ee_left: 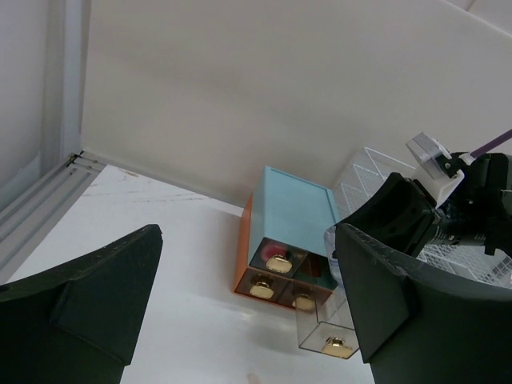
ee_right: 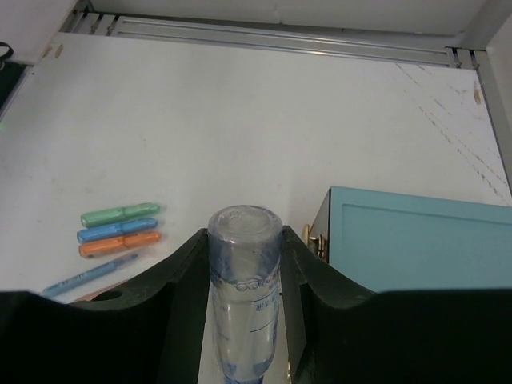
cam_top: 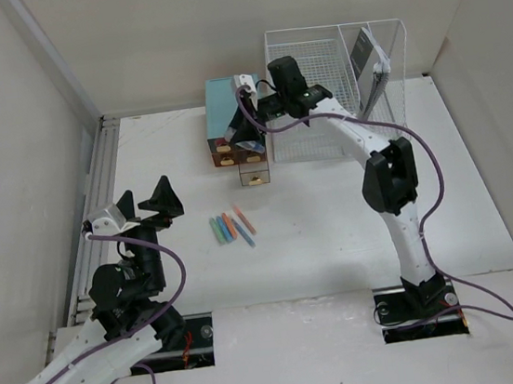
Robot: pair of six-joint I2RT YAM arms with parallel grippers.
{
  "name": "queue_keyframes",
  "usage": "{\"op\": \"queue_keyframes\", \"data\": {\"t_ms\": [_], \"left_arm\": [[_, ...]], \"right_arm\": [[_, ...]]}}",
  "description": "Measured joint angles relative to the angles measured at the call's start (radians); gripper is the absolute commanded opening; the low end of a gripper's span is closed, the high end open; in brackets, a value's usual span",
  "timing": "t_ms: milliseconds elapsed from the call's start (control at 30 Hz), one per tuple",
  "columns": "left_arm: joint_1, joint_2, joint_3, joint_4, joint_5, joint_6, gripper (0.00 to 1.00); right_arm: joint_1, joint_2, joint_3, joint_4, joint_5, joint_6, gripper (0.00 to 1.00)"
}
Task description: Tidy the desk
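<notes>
Surface (cam_top: 337,238) tidying hinges on the right hand (ee_right: 244,240), clamped on a clear bottle (ee_right: 244,280), seemingly over the open drawer (cam_top: 254,175). Lower squarely before releasing; the left hand (cam_top: 148,201) hangs spread apart.

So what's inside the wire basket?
A notebook-like thing leans in the right section of the wire basket. The right arm hides part of its left section.

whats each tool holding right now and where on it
The right tool grips a clear blue-tinted plastic bottle by its sides, near its rounded end. The open left tool holds nothing.
</notes>
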Motion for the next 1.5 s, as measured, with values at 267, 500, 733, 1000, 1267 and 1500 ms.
{"op": "queue_keyframes", "data": {"t_ms": [267,500,733,1000,1267,1500], "left_arm": [[0.000,0.000,0.000,0.000,0.000,0.000,0.88],[0.000,0.000,0.000,0.000,0.000,0.001,0.88],[0.000,0.000,0.000,0.000,0.000,0.001,0.88],[0.000,0.000,0.000,0.000,0.000,0.001,0.88],[0.000,0.000,0.000,0.000,0.000,0.002,0.88],[0.000,0.000,0.000,0.000,0.000,0.002,0.88]], "right_arm": [[-0.008,0.021,0.005,-0.068,0.001,-0.088,0.01],[0.007,0.066,0.079,-0.285,0.068,-0.339,0.01],[0.041,0.059,0.071,-0.369,0.106,-0.522,0.03],[0.054,0.023,0.023,-0.397,0.134,-0.655,0.05],[0.079,-0.031,-0.040,-0.422,0.186,-0.749,0.15],[0.090,-0.048,-0.056,-0.433,0.214,-0.772,0.35]]}}
